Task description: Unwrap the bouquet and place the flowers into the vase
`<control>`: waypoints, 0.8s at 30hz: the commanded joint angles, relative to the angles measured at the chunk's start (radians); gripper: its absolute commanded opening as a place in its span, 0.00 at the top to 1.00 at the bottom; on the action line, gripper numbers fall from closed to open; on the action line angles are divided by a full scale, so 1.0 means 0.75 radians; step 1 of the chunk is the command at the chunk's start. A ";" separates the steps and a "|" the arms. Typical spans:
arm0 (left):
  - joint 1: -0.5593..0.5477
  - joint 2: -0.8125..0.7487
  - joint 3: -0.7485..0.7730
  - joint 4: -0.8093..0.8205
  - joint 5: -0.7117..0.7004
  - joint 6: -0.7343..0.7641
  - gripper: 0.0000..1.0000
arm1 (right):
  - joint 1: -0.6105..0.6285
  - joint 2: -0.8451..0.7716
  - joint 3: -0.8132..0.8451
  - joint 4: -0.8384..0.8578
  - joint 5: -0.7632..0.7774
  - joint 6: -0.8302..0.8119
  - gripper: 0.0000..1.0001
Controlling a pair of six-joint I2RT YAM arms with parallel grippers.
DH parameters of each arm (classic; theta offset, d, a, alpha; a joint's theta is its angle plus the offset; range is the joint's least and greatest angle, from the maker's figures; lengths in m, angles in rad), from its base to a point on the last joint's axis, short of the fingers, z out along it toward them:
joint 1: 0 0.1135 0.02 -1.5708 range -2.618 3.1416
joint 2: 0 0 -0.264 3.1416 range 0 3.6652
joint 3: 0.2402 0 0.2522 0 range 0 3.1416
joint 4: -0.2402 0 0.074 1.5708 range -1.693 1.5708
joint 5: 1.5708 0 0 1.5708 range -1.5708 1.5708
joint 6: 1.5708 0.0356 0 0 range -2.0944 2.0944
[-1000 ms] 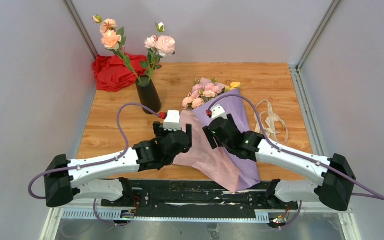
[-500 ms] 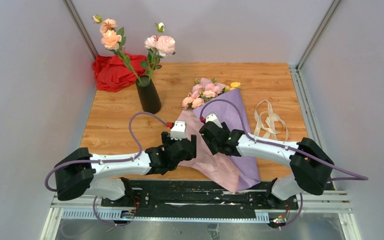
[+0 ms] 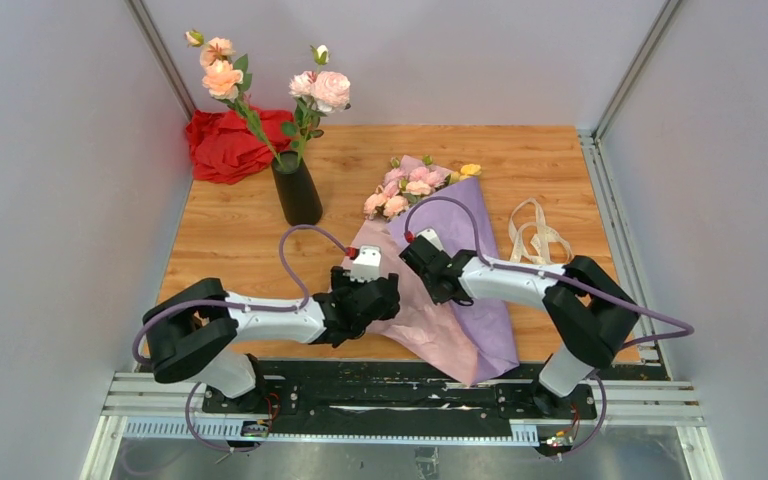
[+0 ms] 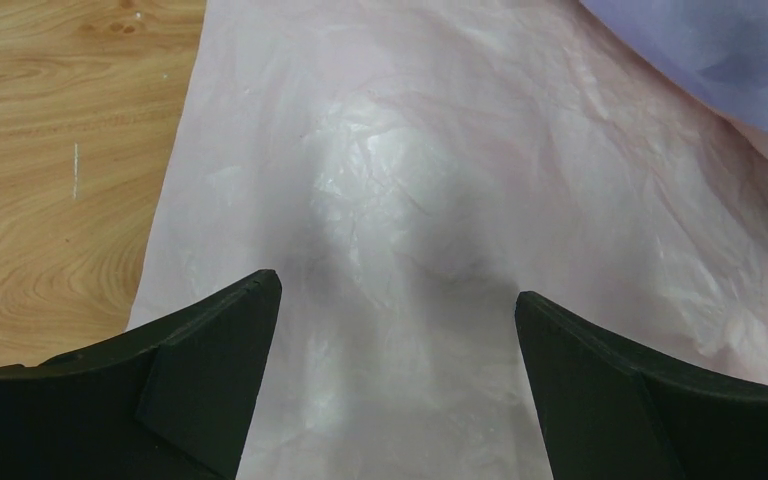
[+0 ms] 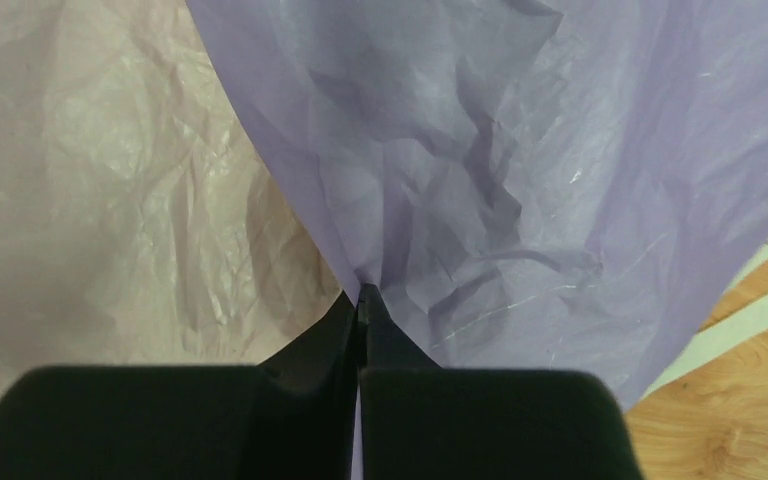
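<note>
Light wood table (image 3: 210, 255) between plain pale grey walls (image 3: 50, 200), metal posts (image 3: 160, 55) in the back corners.

Both arms are reaching in toward the middle. The left arm (image 3: 260, 318) lies low, its white forearm running rightward from a folded elbow. The right arm (image 3: 515, 278) mirrors it, forearm running leftward from a bent joint. The two wrists sit close, side by side, not touching. The left gripper (image 4: 395, 330) is spread wide and angled downward — its black fingers (image 4: 210, 385) are splayed toward either edge of its wrist view, gripping nothing. The right gripper (image 5: 362, 300) is clamped tight — fingertips pressed flat together, a fold of the bouquet (image 5: 480, 150) paper pinched at the very tip.
</note>
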 commanded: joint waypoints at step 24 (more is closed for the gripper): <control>0.495 0.363 0.398 0.217 0.325 0.252 0.00 | -0.305 0.452 0.527 0.060 -0.497 -0.104 1.00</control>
